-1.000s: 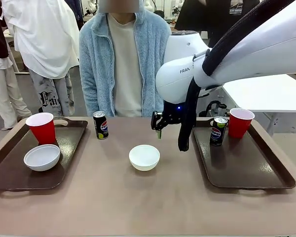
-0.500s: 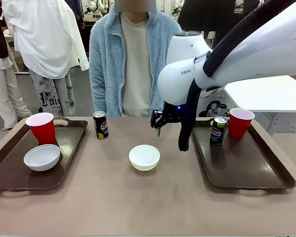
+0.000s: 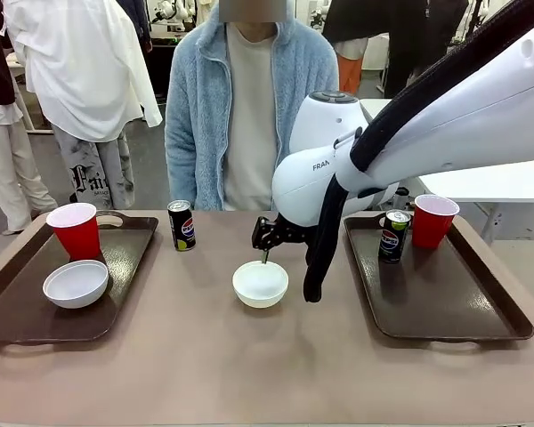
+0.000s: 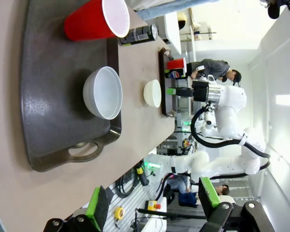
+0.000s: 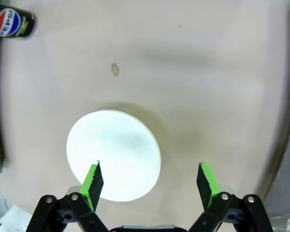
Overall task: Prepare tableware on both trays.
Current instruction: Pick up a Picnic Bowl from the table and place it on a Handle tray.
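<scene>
Front view first: the right gripper (image 3: 264, 246) hung just above the far rim of the loose white bowl (image 3: 260, 283), which sat on the bare table (image 3: 205, 356) between the two trays; couldn't tell if it actually touched. The left tray (image 3: 125, 267) had a red cup (image 3: 74, 229) and a second bowl (image 3: 76, 283) on it, with one Pepsi can (image 3: 182, 225) standing on the table just beside its far right corner. The right tray (image 3: 445, 302) carried the other can (image 3: 393, 236) and the other red cup (image 3: 433, 221) at its far end. Left wrist view: the left gripper (image 4: 152, 200) had its green pads (image 4: 97, 209) spread wide with nothing between them, well apart from the left tray. Right wrist view: the fingers (image 5: 93, 181) were spread wide too, holding nothing. The loose bowl lay below and off to one side, so one pad sat over its edge and the other over bare table.
</scene>
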{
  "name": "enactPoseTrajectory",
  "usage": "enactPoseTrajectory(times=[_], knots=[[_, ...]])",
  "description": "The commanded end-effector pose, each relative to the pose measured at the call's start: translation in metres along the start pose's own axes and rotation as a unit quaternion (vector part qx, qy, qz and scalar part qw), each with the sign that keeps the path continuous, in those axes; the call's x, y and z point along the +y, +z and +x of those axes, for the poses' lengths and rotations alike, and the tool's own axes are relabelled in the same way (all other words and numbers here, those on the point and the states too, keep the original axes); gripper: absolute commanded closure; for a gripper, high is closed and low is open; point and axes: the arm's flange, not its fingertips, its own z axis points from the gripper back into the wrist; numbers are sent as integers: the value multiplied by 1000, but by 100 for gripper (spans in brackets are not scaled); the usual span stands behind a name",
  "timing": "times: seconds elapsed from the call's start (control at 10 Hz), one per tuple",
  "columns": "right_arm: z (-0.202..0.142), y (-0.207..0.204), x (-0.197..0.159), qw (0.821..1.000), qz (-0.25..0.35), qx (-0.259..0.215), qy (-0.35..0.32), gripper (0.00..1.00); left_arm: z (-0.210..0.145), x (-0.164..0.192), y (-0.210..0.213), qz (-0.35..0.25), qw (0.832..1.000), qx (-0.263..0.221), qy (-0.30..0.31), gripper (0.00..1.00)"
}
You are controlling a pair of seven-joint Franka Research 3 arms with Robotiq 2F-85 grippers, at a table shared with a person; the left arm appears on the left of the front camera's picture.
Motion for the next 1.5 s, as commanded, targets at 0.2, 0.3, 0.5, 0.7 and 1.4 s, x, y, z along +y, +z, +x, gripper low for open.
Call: enactPoseTrajectory(times=[0.2, 0.3, 0.5, 0.7, 1.4], knots=[[-5, -18, 5, 1000, 0, 17, 1, 8, -1, -2, 2, -4, 1000, -3, -2, 1], [-4, -26, 4, 1000, -9, 26, 2, 56, -1, -2, 2, -4, 1000, -3, -2, 1], [0, -40, 1, 999, -18, 40, -8, 61, -1, -2, 2, -4, 1000, -3, -2, 1], [2, -44, 1, 999, -18, 45, -14, 100, -1, -2, 2, -4, 1000, -3, -2, 1], [2, -10, 0, 999, -18, 36, -20, 100, -1, -2, 2, -4, 1000, -3, -2, 1]])
